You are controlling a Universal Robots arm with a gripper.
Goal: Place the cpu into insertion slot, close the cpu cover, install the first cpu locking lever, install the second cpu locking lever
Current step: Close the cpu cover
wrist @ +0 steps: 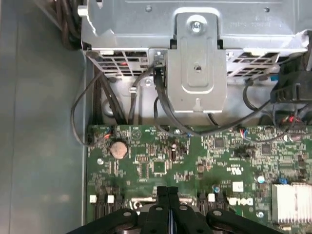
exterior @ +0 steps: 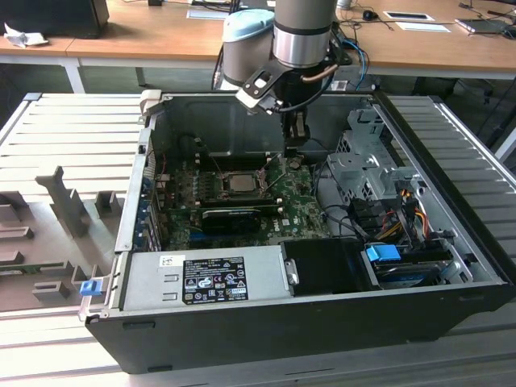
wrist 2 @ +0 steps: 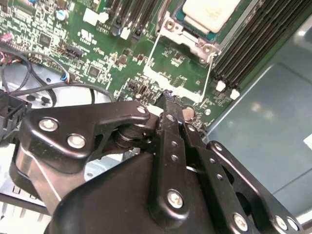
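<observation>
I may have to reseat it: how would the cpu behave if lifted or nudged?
The cpu looks like a flat chip with a metal top, so probably stiff and light. Its smooth top and low profile may make it slippery to pinch. Sitting in the insertion slot, it likely won't slide if nudged.

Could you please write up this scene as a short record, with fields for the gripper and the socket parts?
gripper: fingers shut, holding nothing, above the motherboard
cpu: lying in the insertion slot, pale top showing
cpu cover: seems open, raised off the chip
locking levers: thin wire rods beside the slot; latched or not, cannot tell
setting: open computer case
</observation>
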